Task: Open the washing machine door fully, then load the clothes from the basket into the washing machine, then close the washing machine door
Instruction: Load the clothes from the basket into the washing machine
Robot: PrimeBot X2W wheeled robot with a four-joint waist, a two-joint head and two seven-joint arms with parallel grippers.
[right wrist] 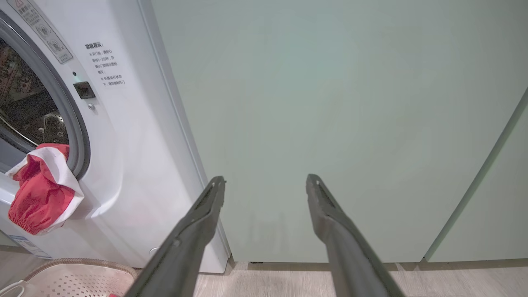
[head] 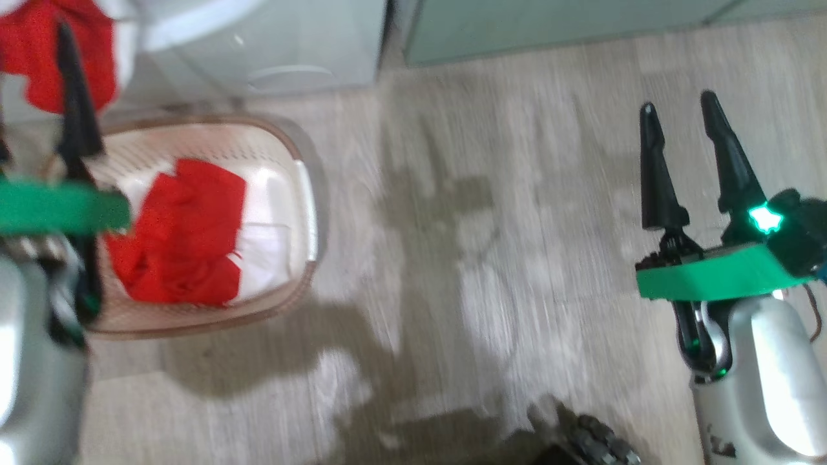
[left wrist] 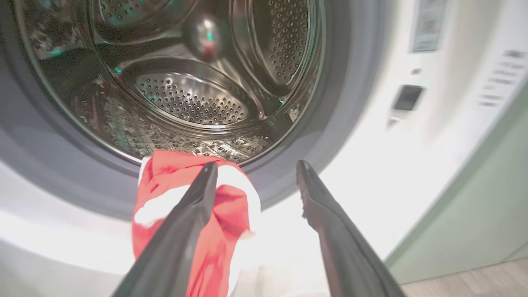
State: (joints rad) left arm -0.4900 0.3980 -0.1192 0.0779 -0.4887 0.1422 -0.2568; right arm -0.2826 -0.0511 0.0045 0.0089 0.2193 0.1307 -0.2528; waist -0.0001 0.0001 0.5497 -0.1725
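The washing machine [right wrist: 123, 144] stands with its steel drum [left wrist: 194, 95] exposed; its door is out of view. A red and white garment [left wrist: 165, 171] hangs over the drum's grey lip, part inside and part outside [right wrist: 41, 194]. My left gripper [left wrist: 256, 165] is open right in front of that lip; its left finger overlaps the garment, and nothing sits between the jaws. More red and white clothes [head: 187, 232] lie in the cream basket [head: 303, 194] on the floor. My right gripper [head: 685, 129] hangs open and empty well to the right, facing a cabinet [right wrist: 266, 179].
Pale green cabinets [right wrist: 350, 103] stand right of the machine, and their bases show along the top of the head view [head: 549, 26]. Wood floor [head: 484, 226] stretches between the basket and my right arm. Part of my wheeled base [head: 594, 445] shows at the bottom.
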